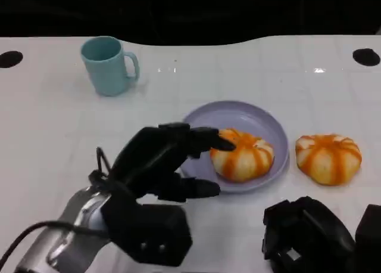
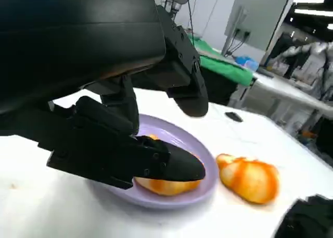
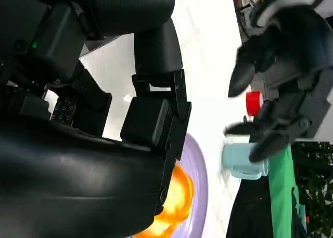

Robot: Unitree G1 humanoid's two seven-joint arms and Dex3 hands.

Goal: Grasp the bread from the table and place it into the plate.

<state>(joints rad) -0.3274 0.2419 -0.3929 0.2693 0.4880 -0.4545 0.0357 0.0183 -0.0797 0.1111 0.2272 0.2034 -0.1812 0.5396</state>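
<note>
One orange-striped bread (image 1: pixel 244 155) lies in the lilac plate (image 1: pixel 238 115), on its right half. A second bread (image 1: pixel 328 158) of the same kind rests on the table just right of the plate. My left hand (image 1: pixel 158 160) reaches over the plate's left rim, fingers spread, one fingertip (image 1: pixel 225 143) over the bread's far-left side and the thumb low by the rim. In the left wrist view the left hand (image 2: pixel 119 144) hangs over the plate (image 2: pixel 205 149), and the bread (image 2: pixel 166 185) sits beyond the thumb. My right hand (image 1: pixel 306 237) stays low at the front right and holds nothing.
A light blue mug (image 1: pixel 109 64) stands at the back left, well away from the plate. The white table (image 1: pixel 53 136) has two dark holes near its far corners. The right wrist view shows the mug (image 3: pixel 242 160) past the plate (image 3: pixel 196 186).
</note>
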